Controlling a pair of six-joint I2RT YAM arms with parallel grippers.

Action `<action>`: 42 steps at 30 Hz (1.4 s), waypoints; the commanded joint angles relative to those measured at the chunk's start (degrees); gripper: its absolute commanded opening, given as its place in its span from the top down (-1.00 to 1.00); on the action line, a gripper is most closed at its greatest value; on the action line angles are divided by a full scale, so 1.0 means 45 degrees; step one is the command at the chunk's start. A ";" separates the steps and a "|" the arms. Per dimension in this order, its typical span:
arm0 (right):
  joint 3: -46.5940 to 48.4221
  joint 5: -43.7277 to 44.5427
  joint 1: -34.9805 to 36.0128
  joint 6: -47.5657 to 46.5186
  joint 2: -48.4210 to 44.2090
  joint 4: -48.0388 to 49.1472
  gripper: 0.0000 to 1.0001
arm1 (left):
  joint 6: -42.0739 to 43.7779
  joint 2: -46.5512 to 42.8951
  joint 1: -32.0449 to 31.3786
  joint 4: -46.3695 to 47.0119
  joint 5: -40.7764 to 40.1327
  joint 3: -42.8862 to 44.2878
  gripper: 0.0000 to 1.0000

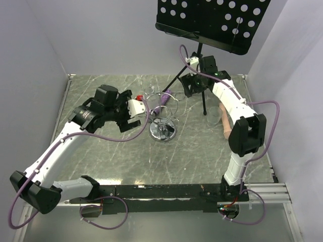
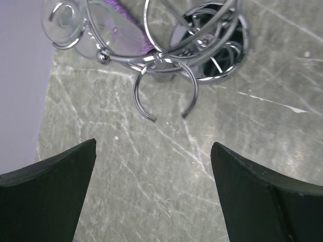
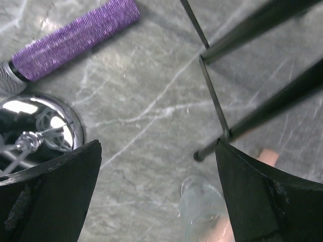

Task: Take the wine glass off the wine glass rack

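**Setting.** Grey-green marbled surface [image 1: 116,156], matt with pale veins, walled by plain white panels.

**Item 1: wine glass rack [image 1: 162,123].** Stands near the middle of the surface. Bright chrome wire, with a mirror-polished round disc base, a central post standing upright and open curved loops fanning out at the top. One arm ends in a small ball.

**Item 2: wine glass [image 2: 108,30].** Clear and thin-walled, carried in a loop on the rack's far left side, off the surface. Its round foot sits at the wire with the bowl apparently below, so the long axis seems roughly upright. The transparency makes this hard to read.

**Item 3: purple handle [image 3: 75,38].** A cylinder with a glittery ribbed texture and a grey metal collar, lying flat just beyond the rack's base.

**Item 4: music stand [image 1: 212,20].** Black, with a perforated tray and thin tripod legs. It stands behind and to the right of the rack.

**Item 5: clear glass vessel [image 1: 214,118].** Lies on the surface well to the right of the rack, beside a peach-coloured stick [image 1: 225,126].

**Left arm [image 1: 60,146].** White links with a black wrist. The jaws are spread wide and hold nothing. They sit near the rack's left side, facing it without touching.

**Right arm [image 1: 229,98].** The jaws are likewise wide apart and empty, above the surface to the rack's far right, by the stand's legs.
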 commanded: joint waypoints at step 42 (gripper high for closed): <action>-0.4077 -0.0661 0.1611 -0.1255 -0.4467 -0.0626 -1.00 | -0.1364 0.3793 0.0407 0.3904 -0.3150 0.2486 -0.99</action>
